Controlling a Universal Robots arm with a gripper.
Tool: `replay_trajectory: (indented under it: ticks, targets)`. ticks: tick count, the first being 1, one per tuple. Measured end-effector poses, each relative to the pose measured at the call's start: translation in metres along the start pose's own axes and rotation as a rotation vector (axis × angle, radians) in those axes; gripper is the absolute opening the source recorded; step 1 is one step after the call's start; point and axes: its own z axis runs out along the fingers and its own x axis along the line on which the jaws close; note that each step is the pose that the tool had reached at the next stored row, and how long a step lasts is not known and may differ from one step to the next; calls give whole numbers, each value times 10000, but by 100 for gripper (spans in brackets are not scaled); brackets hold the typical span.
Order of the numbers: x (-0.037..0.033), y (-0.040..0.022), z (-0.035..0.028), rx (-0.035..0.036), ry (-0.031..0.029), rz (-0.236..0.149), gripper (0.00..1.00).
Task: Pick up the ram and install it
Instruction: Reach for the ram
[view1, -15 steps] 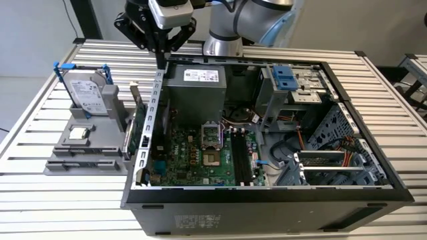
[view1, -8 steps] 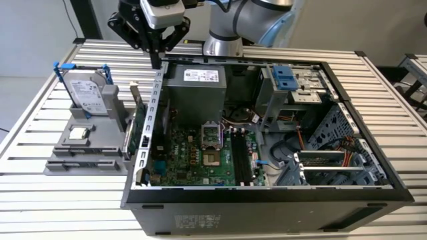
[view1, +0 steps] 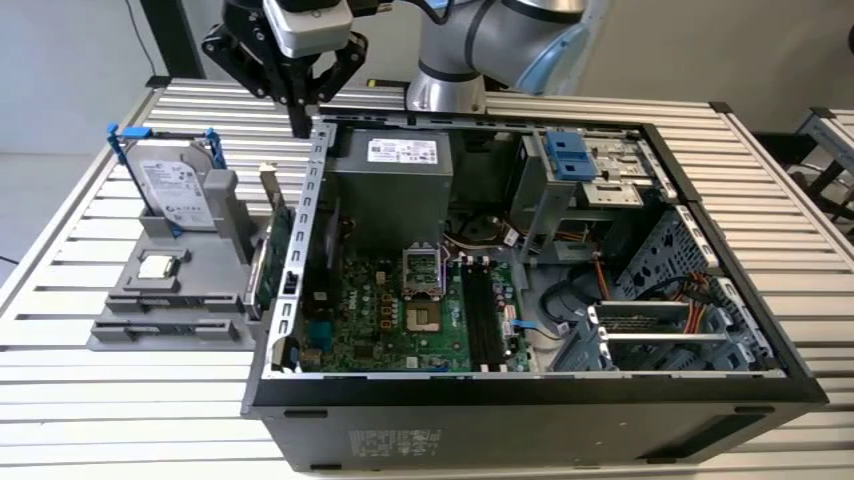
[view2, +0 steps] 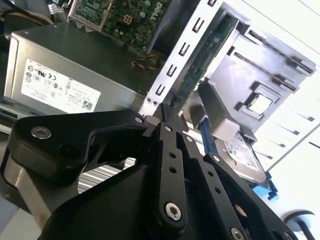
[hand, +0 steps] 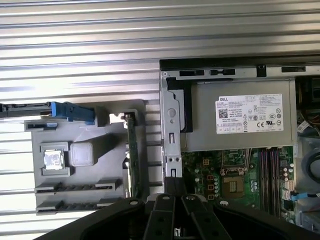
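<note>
End effector (view1: 304, 120) over case corner
Closed together, gripping nothing; hovers at eleven o'clock of the open computer case (view1: 534, 395), exterior view.

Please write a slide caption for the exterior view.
Gripper over the edge of the open computer case, near a grey holder with a hard drive.

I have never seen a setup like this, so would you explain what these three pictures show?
A robot arm with a gripper hangs over a slatted table. One picture comes from a camera off the arm; both wrist views come from cameras riding on it. On the table stand an open computer case and, at the exterior view's left, a grey holder carrying a hard drive, a processor chip and an upright green card. The gripper holds nothing.
</note>
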Motion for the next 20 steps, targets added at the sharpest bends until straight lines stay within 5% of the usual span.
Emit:
replay_trajectory:
  ticks: [20]
  targets:
    - [194,-14,0,0,0,0,0]
